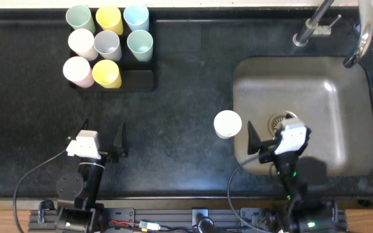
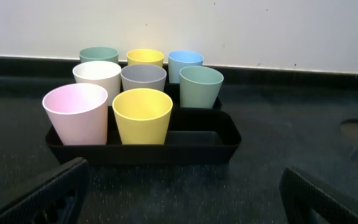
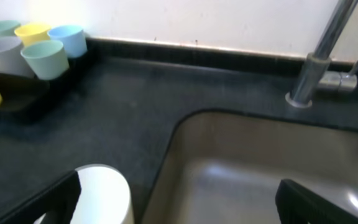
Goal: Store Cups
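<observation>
I'm counting eight cups (image 1: 107,45) already standing in the tray (image 2: 142,152) at the far left of the tabletop (image 1: 186,97), so most of the storing is looking done to me. One slot (image 1: 140,79), at the tray's near right corner beside the yellow cup, is sitting bare.

One white cup (image 1: 227,123) is waiting outside the tray. It is standing on the tabletop right at the sink's (image 1: 329,97) left edge, well apart from the tray.

I'm holding the right fingers (image 3: 48,202) spread wide with nothing between them, over the near left part of the sink. The white cup is sitting just beside one of them rather than between the two.

I'm keeping the left fingers (image 2: 42,193) wide and empty too, low over the tabletop and facing the tray from the near side.

What is remaining, as I'm judging it, is grasping that white cup, carrying it across and setting it into the bare slot.
</observation>
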You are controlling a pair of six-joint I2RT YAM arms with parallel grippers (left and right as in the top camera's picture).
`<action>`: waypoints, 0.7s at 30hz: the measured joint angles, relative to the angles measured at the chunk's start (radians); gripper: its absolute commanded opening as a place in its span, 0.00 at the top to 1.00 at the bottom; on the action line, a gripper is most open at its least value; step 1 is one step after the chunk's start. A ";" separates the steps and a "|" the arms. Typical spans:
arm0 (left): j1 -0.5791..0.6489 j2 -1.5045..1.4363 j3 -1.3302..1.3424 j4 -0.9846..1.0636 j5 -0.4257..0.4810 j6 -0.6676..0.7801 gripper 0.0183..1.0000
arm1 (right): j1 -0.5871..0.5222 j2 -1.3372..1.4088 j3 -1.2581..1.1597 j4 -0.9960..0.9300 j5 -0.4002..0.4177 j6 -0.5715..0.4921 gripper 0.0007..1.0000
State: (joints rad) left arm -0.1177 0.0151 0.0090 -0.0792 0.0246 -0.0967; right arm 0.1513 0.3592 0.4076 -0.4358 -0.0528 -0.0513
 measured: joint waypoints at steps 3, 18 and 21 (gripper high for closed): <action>0.000 0.000 0.000 0.000 -0.002 0.000 0.00 | 0.000 0.206 0.247 -0.169 -0.002 0.011 0.00; 0.000 0.000 0.000 0.000 -0.002 0.000 0.00 | 0.010 1.077 0.877 -0.892 -0.106 0.063 0.00; 0.000 0.000 0.000 0.000 -0.002 0.000 0.00 | 0.036 1.165 0.878 -0.938 -0.127 0.067 0.00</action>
State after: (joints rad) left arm -0.1177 0.0151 0.0090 -0.0792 0.0227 -0.0967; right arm 0.1875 1.5242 1.2854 -1.3743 -0.1802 0.0154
